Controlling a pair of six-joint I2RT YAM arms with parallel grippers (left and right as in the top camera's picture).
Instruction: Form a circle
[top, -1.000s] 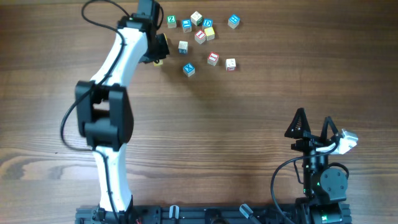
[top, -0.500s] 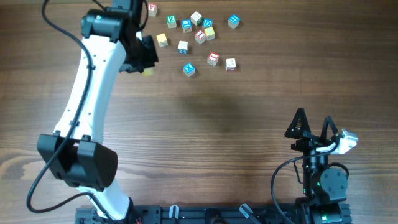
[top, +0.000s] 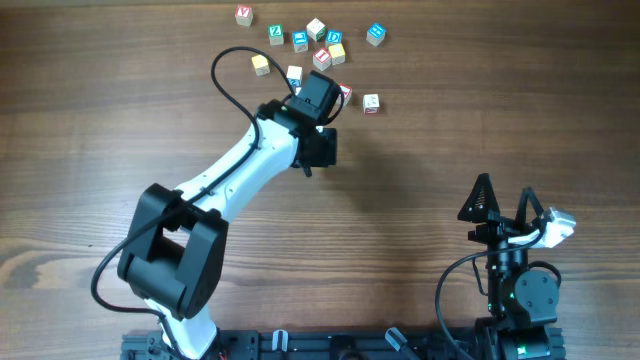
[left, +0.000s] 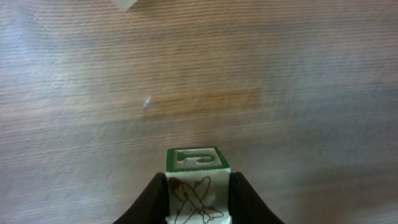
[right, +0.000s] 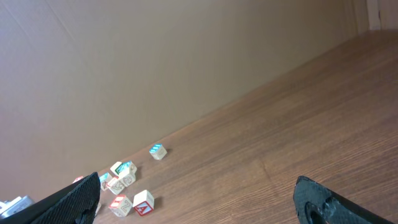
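My left gripper (top: 321, 150) is shut on a small wooden cube (left: 198, 186) with a green-framed top face and a brown aeroplane drawing on its side. The cube is held just above bare wood, in front of the loose scatter of letter cubes (top: 320, 45) at the far edge. A plain yellow cube (top: 261, 64), a cream cube (top: 294, 74) and a red-faced cube (top: 371, 103) lie nearest the arm. No circle of cubes is in view. My right gripper (top: 506, 206) stands open near the front right, nothing between its fingers (right: 78, 196).
A red-faced cube (top: 244, 14) lies apart at the far left of the scatter, a blue-faced one (top: 376, 34) at its right end. The left arm's black cable (top: 222, 75) loops over the table. From the right wrist, several cubes (right: 134, 202) show far off.
The left arm has swung from the far left of the scatter to the right and nearer, carrying its cube to a spot in front of the scatter. The right arm has not moved.
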